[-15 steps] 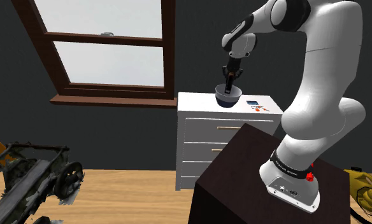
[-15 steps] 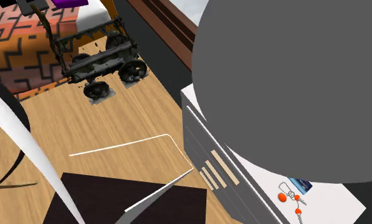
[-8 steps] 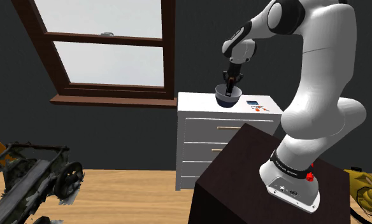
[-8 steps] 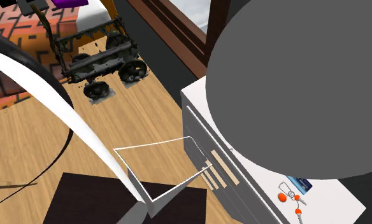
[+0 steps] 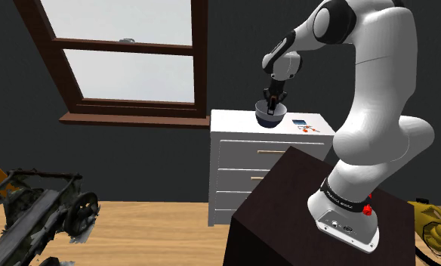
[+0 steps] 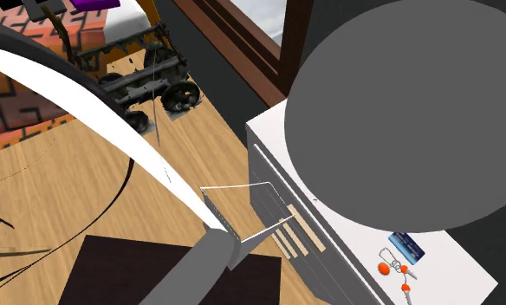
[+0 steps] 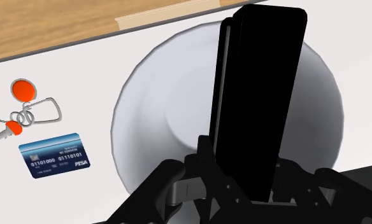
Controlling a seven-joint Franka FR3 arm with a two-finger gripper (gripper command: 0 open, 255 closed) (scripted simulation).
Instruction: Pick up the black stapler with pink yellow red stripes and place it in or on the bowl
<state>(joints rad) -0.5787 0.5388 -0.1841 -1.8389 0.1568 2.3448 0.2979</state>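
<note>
Directly beneath the gripper, a white bowl is sitting on the flat top of a white chest of drawers. The gripper is clasping a black stapler by its near end. The stapler's long body is stretching away from the hand and hanging over the bowl's hollow, and it is showing plain black all over. Seen from the shoulder, its far end is reaching down to about the level of the bowl's rim; whether it is touching the bowl cannot be told.

Off to one side of the hand, a blue bank card is lying flat on the same white top. A keyring with orange tags is lying just beside it. Both are resting near the bowl but apart from it.

Beyond the hand a dark grey wall is rising behind the drawers, carrying a window with a dark brown frame. Well below the hand a wooden floor is spreading out, with a black wheeled cart standing on it far from the gripper. The arm's base is sitting on a dark box in front of the drawers.
</note>
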